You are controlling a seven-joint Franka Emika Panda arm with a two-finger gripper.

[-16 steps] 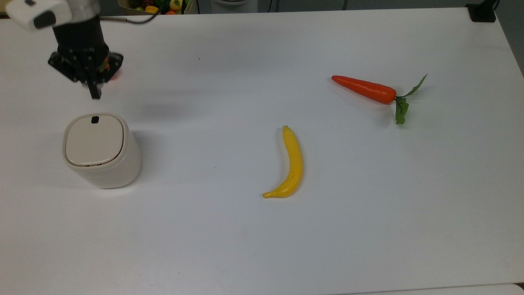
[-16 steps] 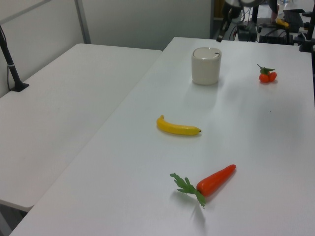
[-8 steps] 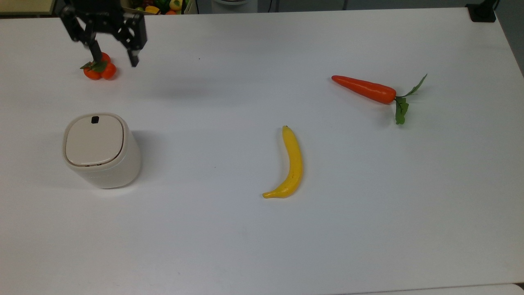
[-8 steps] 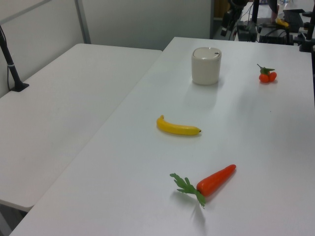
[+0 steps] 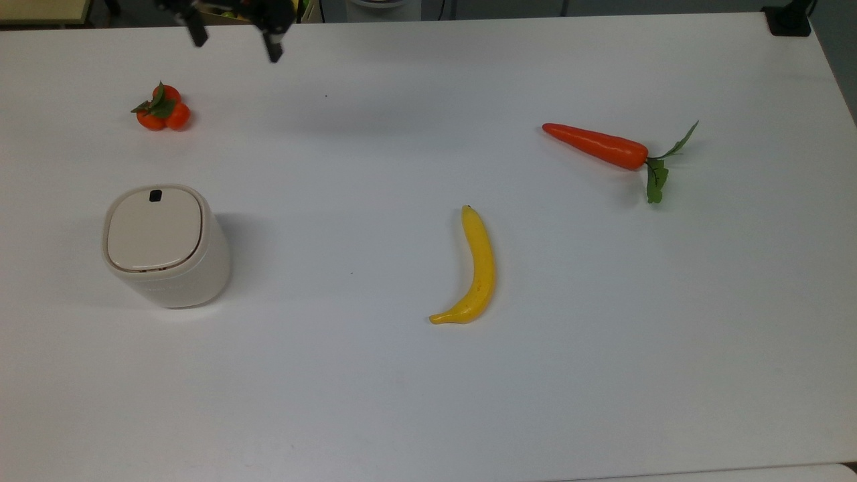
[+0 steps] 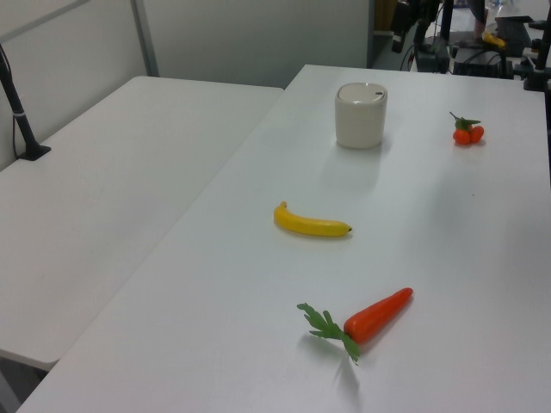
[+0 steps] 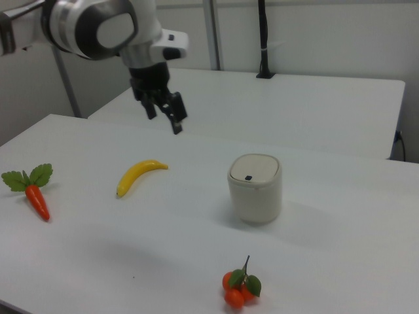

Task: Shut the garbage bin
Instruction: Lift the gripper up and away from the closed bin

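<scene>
The garbage bin (image 5: 165, 246) stands upright near the top view's left edge of the desk (image 5: 375, 402), its flat lid down and level with the rim, the small black mark toward the far side; the banana (image 5: 474, 268) lies about mid-desk; the carrot (image 5: 596, 145) lies toward the top view's right edge; the small oranges (image 5: 161, 111) sit beyond the bin; past them, at the far edge, the gripper (image 5: 234, 40) hangs above the desk, fingers spread apart and holding nothing.

Cream garbage bin (image 5: 166, 248), upright, beige lid (image 5: 154, 227) shut flat
</scene>
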